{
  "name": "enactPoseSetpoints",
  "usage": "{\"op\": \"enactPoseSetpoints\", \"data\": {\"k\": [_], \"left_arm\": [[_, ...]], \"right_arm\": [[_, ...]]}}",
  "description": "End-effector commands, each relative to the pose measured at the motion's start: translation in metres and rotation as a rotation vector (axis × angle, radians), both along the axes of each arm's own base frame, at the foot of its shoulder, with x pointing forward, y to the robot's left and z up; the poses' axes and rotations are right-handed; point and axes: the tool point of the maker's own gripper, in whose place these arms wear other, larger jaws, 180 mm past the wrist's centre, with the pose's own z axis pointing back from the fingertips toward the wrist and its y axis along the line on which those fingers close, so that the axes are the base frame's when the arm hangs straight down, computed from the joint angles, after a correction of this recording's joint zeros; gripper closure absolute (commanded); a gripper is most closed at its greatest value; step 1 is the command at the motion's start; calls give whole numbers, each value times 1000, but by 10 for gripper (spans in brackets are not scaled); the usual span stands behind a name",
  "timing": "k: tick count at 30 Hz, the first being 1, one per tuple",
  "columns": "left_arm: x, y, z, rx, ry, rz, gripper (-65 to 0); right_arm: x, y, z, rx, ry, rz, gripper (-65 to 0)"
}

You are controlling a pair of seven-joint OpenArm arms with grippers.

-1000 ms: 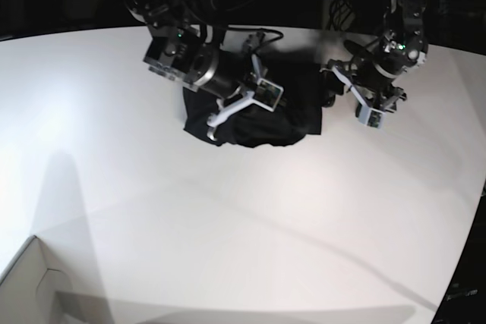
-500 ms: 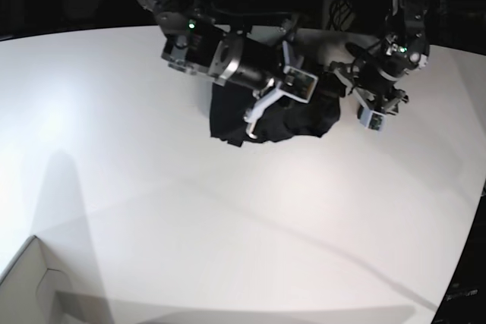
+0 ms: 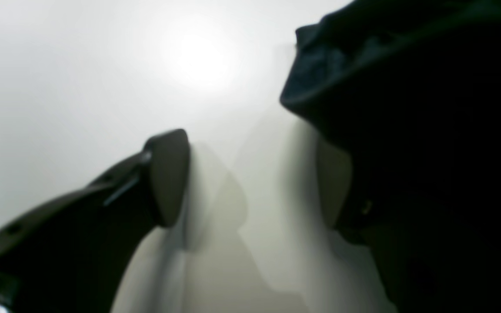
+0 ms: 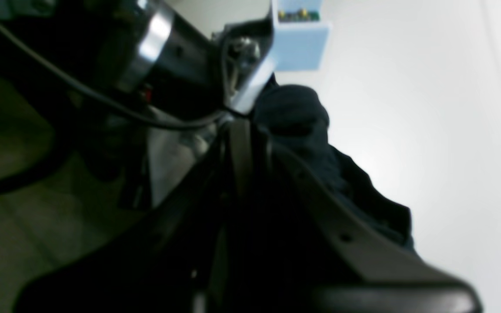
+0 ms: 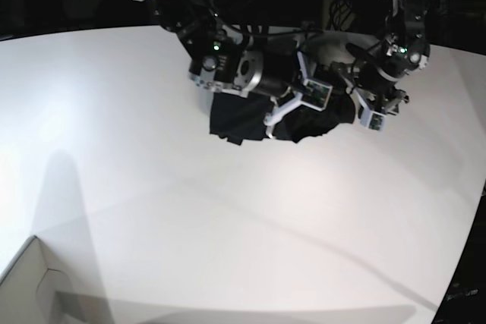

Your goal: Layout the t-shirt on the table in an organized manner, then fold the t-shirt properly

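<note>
Black t-shirt [image 5: 250, 115], bunched on white table [image 5: 228, 218]

Crumpled in a dark heap near the far edge, folds lifted, not laid flat.

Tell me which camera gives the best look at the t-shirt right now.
The base view: it shows the whole bunched t-shirt on the table between both arms. The left wrist view catches one blurred edge beside the open left gripper; the right wrist view shows a dark fold behind the shut right gripper.
</note>
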Motion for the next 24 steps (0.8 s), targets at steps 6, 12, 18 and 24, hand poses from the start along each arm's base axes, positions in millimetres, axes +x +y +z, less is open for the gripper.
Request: {"op": "enactPoseSetpoints", "data": {"k": [6,12,18,24], "left_arm": [[0,46,13,26,-36,118,-447],[-6,78,27,70,-69,189,-447],[-9,103,49,112,-118,244,-447],[-9,125,59,125,-146,303,-448]], "right_arm": [[3,6,14,58,-16,4,0],[3,5,9,43,-7,4,0],[0,-2,-17,-23,26,25,0],[-9,-2,-23,-29,45,36,-86]]}}
